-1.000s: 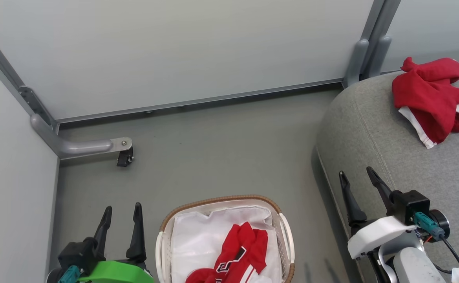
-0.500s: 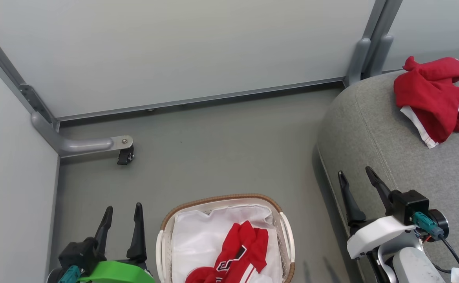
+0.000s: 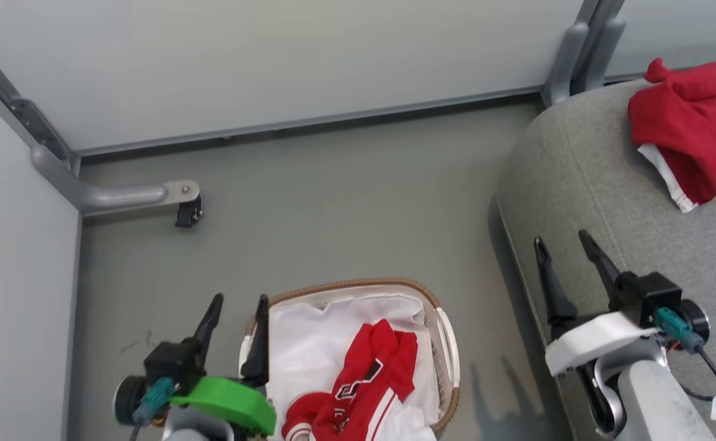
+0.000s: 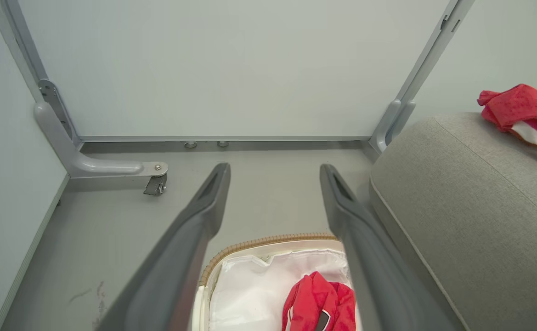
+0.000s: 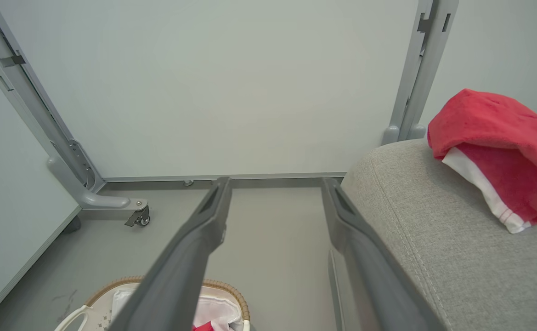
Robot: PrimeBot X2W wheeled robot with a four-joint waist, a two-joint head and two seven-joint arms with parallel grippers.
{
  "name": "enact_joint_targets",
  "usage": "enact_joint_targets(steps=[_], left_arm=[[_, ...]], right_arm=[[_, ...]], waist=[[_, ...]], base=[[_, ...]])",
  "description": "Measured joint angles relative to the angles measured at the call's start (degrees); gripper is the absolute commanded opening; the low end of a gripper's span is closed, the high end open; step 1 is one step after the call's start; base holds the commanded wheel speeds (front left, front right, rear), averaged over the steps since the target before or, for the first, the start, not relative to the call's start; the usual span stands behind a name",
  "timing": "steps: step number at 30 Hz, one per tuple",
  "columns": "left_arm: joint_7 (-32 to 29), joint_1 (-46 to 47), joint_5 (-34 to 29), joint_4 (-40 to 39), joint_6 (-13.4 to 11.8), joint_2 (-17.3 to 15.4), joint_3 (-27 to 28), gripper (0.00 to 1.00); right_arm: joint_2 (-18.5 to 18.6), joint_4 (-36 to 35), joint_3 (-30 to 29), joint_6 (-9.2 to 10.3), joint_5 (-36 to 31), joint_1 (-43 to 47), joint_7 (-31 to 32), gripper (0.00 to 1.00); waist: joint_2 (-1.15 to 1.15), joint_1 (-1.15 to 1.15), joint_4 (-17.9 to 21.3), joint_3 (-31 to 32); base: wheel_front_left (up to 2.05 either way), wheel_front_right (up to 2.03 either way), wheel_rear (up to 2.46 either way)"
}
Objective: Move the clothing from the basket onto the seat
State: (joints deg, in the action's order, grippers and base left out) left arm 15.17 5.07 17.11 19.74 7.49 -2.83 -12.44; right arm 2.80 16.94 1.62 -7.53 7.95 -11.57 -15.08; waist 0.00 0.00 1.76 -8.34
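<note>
**One red garment [image 3: 364, 380] is lying in the basket [image 3: 358, 285], and a liner snag is being risked**

The garment is lying crumpled on the white liner [image 3: 309, 349], just right of the left gripper [image 3: 240, 300] and a little back from its fingertips. That gripper's fingers are being held apart with nothing between them, and the right-hand one is standing just beside the basket's brown rim. If a descent is being made along this line, the rim is likely to be struck and the light basket pushed or tipped. If the pinch is being taken too deep, liner is likely to be gathered with the cloth and the basket dragged up.

The right gripper [image 3: 561, 239] is likewise being held apart and empty, over the near edge of the seat [image 3: 578, 184]. A second red garment [image 3: 691, 128] is lying well beyond it, to its right. If the next piece is being released near that rounded edge, a slide to the floor [image 3: 333, 202] is being invited.
</note>
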Motion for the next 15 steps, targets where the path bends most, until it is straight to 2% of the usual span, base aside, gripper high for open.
enact_joint_targets(steps=[7,15], left_arm=[[-0.01,8.81,-0.6,6.65,0.0,-0.14,-6.76,1.0],[-0.01,19.57,-0.92,19.36,0.0,-0.6,-15.25,1.0]], right_arm=[[0.01,-3.14,-0.38,0.0,-1.72,-4.15,0.0,1.0],[0.02,-7.91,0.36,0.0,-1.85,-9.21,-0.01,1.0]], waist=[[0.0,0.0,0.59,-5.78],[0.0,0.0,2.66,-14.96]], base=[[0.0,0.0,0.0],[0.0,0.0,0.0]])
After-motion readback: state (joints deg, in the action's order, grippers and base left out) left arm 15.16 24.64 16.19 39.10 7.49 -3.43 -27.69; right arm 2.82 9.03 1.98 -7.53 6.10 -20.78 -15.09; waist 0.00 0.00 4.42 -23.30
